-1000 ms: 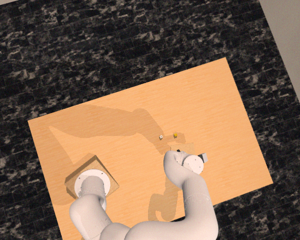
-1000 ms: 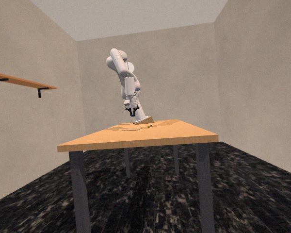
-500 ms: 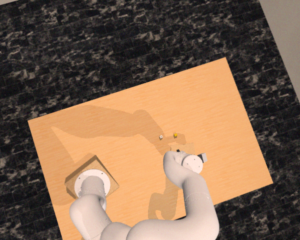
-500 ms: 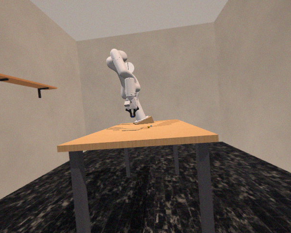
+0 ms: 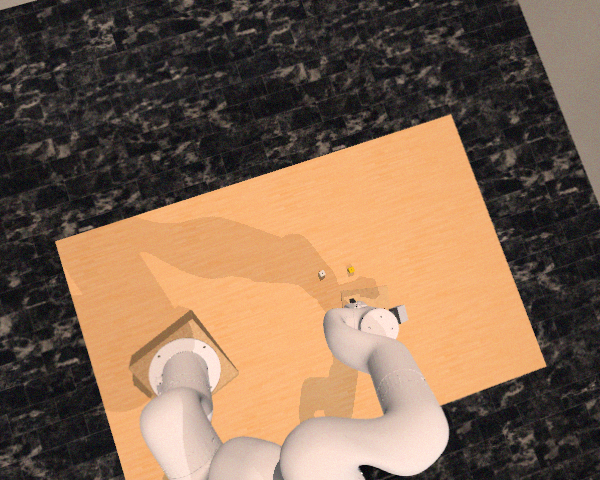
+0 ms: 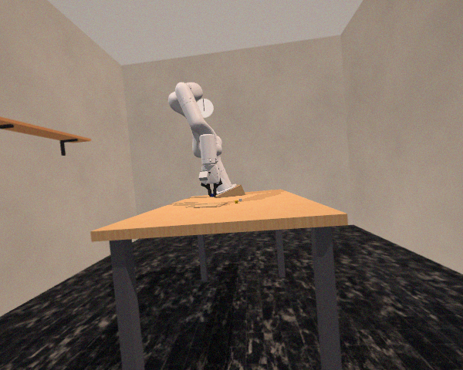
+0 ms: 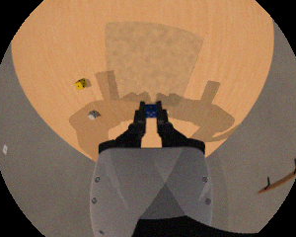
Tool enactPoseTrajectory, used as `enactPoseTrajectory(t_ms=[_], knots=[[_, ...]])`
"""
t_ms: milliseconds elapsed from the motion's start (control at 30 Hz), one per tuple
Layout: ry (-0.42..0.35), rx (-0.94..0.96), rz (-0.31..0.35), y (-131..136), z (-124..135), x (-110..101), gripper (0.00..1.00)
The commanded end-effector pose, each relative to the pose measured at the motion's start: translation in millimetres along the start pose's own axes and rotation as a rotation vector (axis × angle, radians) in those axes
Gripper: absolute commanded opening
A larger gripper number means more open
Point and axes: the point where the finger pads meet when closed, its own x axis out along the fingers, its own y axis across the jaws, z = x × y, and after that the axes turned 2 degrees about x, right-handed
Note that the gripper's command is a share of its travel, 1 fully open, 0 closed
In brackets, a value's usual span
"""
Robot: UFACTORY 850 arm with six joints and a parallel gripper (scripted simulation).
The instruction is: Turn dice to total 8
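Counting first: three dice, one mat, one arm. The blue die (image 7: 150,111) is pinched between the tips of the tool (image 7: 150,113), so it's clenched on that one, low over the near edge of the mat (image 7: 151,59) in the wrist view. The other two are off the mat, on the bare wood: the yellow die (image 5: 350,269) and the white die (image 5: 321,273) sit near each other, white at 9 o'clock from yellow in the top view. Both lie at about 11 o'clock from the mat's visible corner (image 5: 380,294) (most of the mat is hidden under the wrist from above). The pips are too small to read on any of them.

The mat is a square just slightly darker than the wood, lying flat as far as I can tell.

The desk (image 6: 263,216) is a light orange wood top on four grey legs. The arm's base sits on a wooden block (image 5: 145,356) at the 8 o'clock side of the top in the overhead view, and the white arm (image 6: 191,115) loops up and comes down nearly vertical over the mat. Big arm shadows fall across the wood.

Room: plain beige walls, dark marbled tile floor (image 6: 383,318), and one wooden wall shelf (image 6: 36,129) on two black brackets at 9 o'clock in the exterior view.
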Motion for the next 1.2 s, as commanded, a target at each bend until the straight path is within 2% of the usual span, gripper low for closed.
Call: enactPoseTrajectory(t_ms=[0, 367, 1167], knots=[[0.007, 0.001, 0.002, 0, -2, 14, 0.11], [0.007, 0.001, 0.002, 0, -2, 32, 0.11], [0.007, 0.001, 0.002, 0, -2, 32, 0.11]])
